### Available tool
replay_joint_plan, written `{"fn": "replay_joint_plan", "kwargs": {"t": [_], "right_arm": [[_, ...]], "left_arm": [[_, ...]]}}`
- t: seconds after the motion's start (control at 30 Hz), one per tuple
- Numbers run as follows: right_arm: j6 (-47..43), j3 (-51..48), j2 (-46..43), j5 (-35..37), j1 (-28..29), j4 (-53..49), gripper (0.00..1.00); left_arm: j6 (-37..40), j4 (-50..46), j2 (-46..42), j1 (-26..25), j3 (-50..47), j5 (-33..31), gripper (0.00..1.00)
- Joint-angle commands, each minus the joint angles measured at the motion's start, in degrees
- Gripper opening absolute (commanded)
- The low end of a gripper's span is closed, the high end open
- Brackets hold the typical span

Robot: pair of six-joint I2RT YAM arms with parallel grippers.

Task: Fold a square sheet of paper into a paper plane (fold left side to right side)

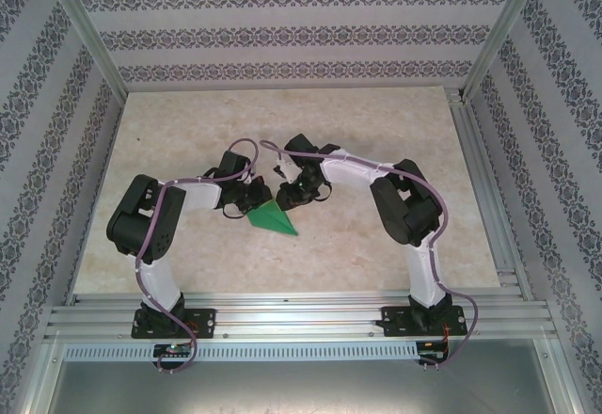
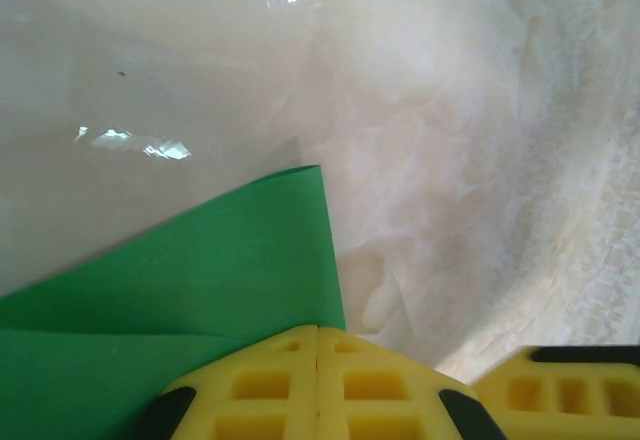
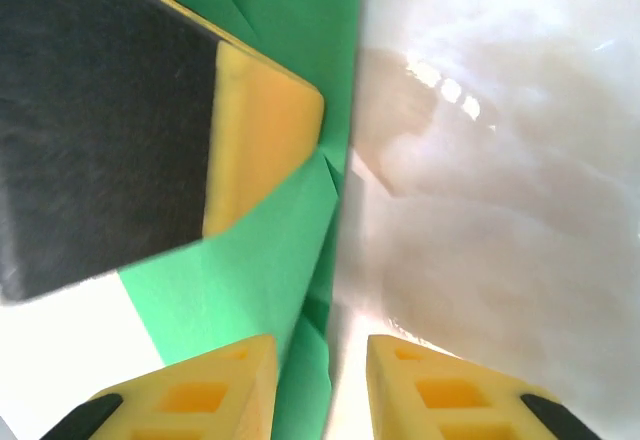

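Table (image 1: 395, 151): pale marbled top, patterned walls on three sides. We see both arms bent inward, the left arm (image 1: 150, 221) and the right arm (image 1: 409, 209), with their wrists meeting near the table's middle.

Green paper (image 1: 274, 218) lies flat near the middle, just nearer to us than the two wrists. It is folded to a narrow wedge. In the top view its long axis runs diagonally from upper left to lower right. The sharp tip points lower right, toward the near edge and the right arm's side. The wide end sits under the left gripper (image 1: 246, 198).

From the left wrist we see the left gripper (image 2: 317, 342) with its yellow pads pressed together and no gap, sitting over the paper (image 2: 200, 290). We cannot tell whether paper is pinched.

Right gripper (image 1: 299, 193) is at the paper's far side. In its wrist view the right gripper (image 3: 320, 365) has a narrow gap between its fingers and is not clamped. A folded edge of the paper (image 3: 290, 250) runs into that gap. One of the left gripper's fingers (image 3: 265, 120) rests on the green above.
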Motion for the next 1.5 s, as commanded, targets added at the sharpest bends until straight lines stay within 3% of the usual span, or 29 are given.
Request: {"fn": "replay_joint_plan", "kwargs": {"t": [0.0,0.2,0.4,0.7,1.1,1.47], "right_arm": [[2.15,-2.86,-6.54,2.49,0.05,0.12,0.29],[8.07,-9.74,-9.50,-1.78,3.61,7.87,0.23],[9.85,-8.07,-5.40,-2.82,5.95,10.17,0.23],[9.39,-10.39,-2.72,-2.40,5.46,9.92,0.23],[7.66,-14.69,-5.03,-1.23,4.21,8.73,0.23],[7.00,-18.62,-7.98,-4.36,1.61,10.00,0.24]], "left_arm": [[1.64,-4.59,1.11,-0.41,-2.50,-4.51,0.02],[1.85,-4.74,1.24,-0.36,-2.20,-4.51,0.02],[2.06,-4.98,1.30,-0.38,-2.09,-4.66,0.02],[2.05,-4.85,1.35,-0.38,-2.03,-4.62,0.02],[2.53,-5.37,1.71,-0.37,-1.84,-5.11,0.02],[2.61,-5.14,2.66,-0.35,-1.64,-5.39,0.02]]}}
